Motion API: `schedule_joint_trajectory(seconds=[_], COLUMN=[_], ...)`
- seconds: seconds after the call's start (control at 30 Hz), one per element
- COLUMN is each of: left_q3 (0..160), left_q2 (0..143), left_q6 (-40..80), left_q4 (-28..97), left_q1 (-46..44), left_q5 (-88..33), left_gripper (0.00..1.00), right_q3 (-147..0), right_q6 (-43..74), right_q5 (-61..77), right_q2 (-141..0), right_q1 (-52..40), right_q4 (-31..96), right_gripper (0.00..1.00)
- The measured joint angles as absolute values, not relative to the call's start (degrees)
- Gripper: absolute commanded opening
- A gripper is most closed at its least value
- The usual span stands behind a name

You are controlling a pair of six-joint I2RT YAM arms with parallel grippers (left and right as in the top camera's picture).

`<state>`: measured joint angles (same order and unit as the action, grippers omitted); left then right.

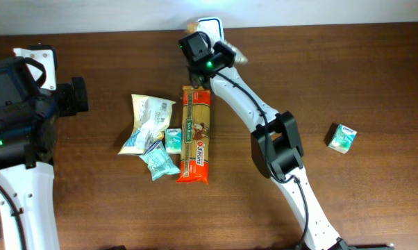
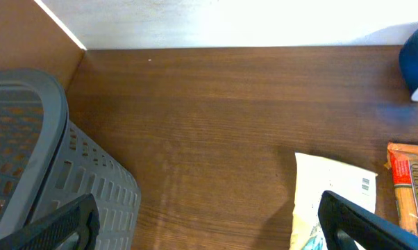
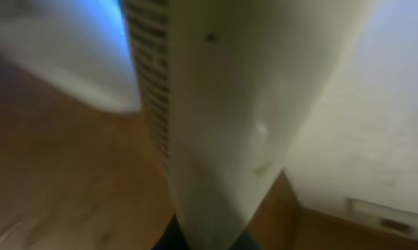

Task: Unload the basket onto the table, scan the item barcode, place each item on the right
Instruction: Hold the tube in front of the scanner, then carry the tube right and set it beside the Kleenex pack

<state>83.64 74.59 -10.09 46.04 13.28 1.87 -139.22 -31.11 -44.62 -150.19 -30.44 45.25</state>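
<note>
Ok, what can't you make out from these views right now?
- Right wrist view: the pale item in the right gripper fills the frame, blurred; its dark stripes are unreadable, product unknown.
- Overhead: the white device at the top edge is washed out by glare and partly behind the arm.
- Left wrist view: the grey basket is cut off by the left edge; contents unclear.
- Overhead: the small box print is too small.

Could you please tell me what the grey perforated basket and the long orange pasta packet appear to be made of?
The grey perforated basket looks like moulded matte plastic: uniform colour, regular rows of slots and a thick rounded rim. The long orange pasta packet appears to be thin plastic film, with printed labels and a see-through stretch showing pale strands; its gloss is hard to judge.
</note>
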Motion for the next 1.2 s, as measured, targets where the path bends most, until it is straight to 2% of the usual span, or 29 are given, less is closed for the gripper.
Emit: schedule_joint_trajectory(seconds=[0.13,0.23,0.3,0.37,0.43,0.57,0.63,0.8,0.93,0.97,1.0,1.1,1.2], left_q3=[83.6,83.6,83.6,83.6,83.6,83.6,83.6,83.6,83.6,83.6,83.6,83.6,83.6], left_q2=[74.6,74.6,74.6,74.6,74.6,74.6,74.6,74.6,74.6,74.6,74.6,74.6,74.6], left_q6=[-10.1,-10.1,-10.1,-10.1,-10.1,-10.1,-10.1,-10.1,-10.1,-10.1,-10.1,-10.1,-10.1], left_q4=[46.1,46.0,46.0,46.1,46.0,46.0,46.1,46.0,46.1,46.0,46.0,46.0,46.0], left_q1=[13.3,13.3,13.3,13.3,13.3,13.3,13.3,13.3,13.3,13.3,13.3,13.3,13.3], left_q5=[1.9,1.9,1.9,1.9,1.9,1.9,1.9,1.9,1.9,1.9,1.9,1.9,1.9], left_gripper=[0.99,0.99,0.99,0.99,0.99,0.99,0.99,0.99,0.99,0.99,0.99,0.99,0.99], right_q3=[-138.8,-139.0,-139.7,-140.0,-138.9,-125.8,-117.3,-101.8,-97.8,-97.8,-97.8,-97.7,-99.0], right_q6=[-20.5,-10.1,-5.9,-2.8,0.4,5.0,6.0,6.2,4.4,4.3,4.2,3.7,3.2], right_q5=[-31.2,-18.5,-12.9,-7.0,-3.8,5.2,9.3,13.0,12.8,12.6,12.5,11.2,10.4], right_q2=[-137.6,-125.8,-122.0,-121.8,-123.2,-124.1,-124.3,-124.9,-124.9,-124.9,-124.9,-124.9,-124.9], right_q1=[-30.4,-28.3,-24.9,-18.6,-11.1,4.5,9.1,16.5,18.8,19.0,19.0,19.2,19.2], right_q4=[59.1,75.1,80.8,89.4,92.8,84.8,80.1,72.1,65.1,65.1,65.1,68.8,74.8], right_gripper=[0.04,0.04,0.04,0.04,0.04,0.04,0.04,0.04,0.04,0.17,0.26,0.45,0.51])
